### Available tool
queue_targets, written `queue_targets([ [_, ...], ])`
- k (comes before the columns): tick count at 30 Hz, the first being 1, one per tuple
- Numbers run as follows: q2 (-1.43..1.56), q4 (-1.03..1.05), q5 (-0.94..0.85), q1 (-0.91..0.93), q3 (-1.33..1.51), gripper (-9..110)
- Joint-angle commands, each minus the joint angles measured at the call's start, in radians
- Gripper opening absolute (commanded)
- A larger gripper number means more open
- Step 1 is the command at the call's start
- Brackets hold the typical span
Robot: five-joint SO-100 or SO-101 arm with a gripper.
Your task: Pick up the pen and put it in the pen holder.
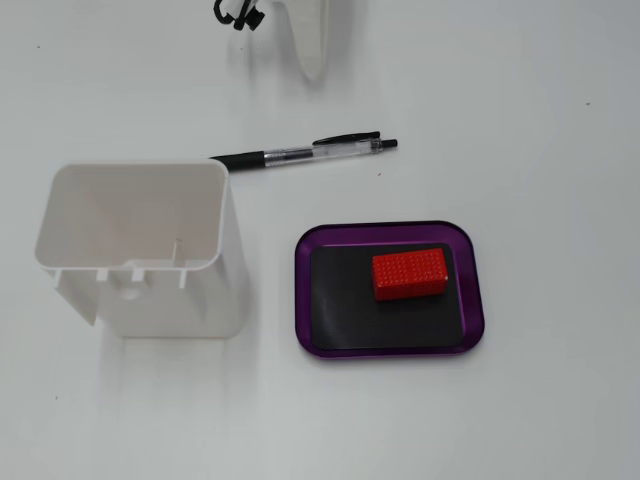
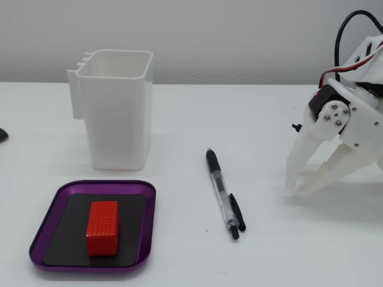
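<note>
A clear pen [image 1: 305, 153] with a black grip and black clip lies flat on the white table, just behind the pen holder's far right corner. In a fixed view the pen [image 2: 222, 192] lies between the holder and the arm. The pen holder [image 1: 140, 250] is a tall white rectangular box, open at the top, upright and empty; it also shows in a fixed view [image 2: 116, 113]. My white gripper [image 2: 294, 190] stands tips-down on the table to the right of the pen, apart from it. Its fingertips meet and it holds nothing. Only its tip [image 1: 313, 68] shows at the top edge.
A purple tray [image 1: 475, 300] with a black mat holds a red block [image 1: 410, 273], in front of the pen and right of the holder. In a fixed view the tray [image 2: 146, 227] and block [image 2: 103, 227] lie at the front left. A black cable [image 1: 238, 14] hangs at the top.
</note>
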Motion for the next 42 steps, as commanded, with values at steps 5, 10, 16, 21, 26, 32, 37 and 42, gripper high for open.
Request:
queue_targets([
  [5,0.061,-0.031,-0.011,0.011,0.005,0],
  [10,0.061,-0.031,-0.011,0.011,0.005,0],
  [16,0.061,-0.029,-0.011,0.009,0.005,0],
  [21,0.048,-0.029,-0.011,0.009,-0.044,0],
  [26,-0.029,-0.032,0.002,0.000,-0.213,0],
  [32,-0.408,-0.060,-0.009,-0.002,-0.474,0],
  [37,-0.755,-0.006,-0.014,-0.031,-0.761,0],
  [42,-1.040,0.026,-0.015,-0.141,-0.916,7],
])
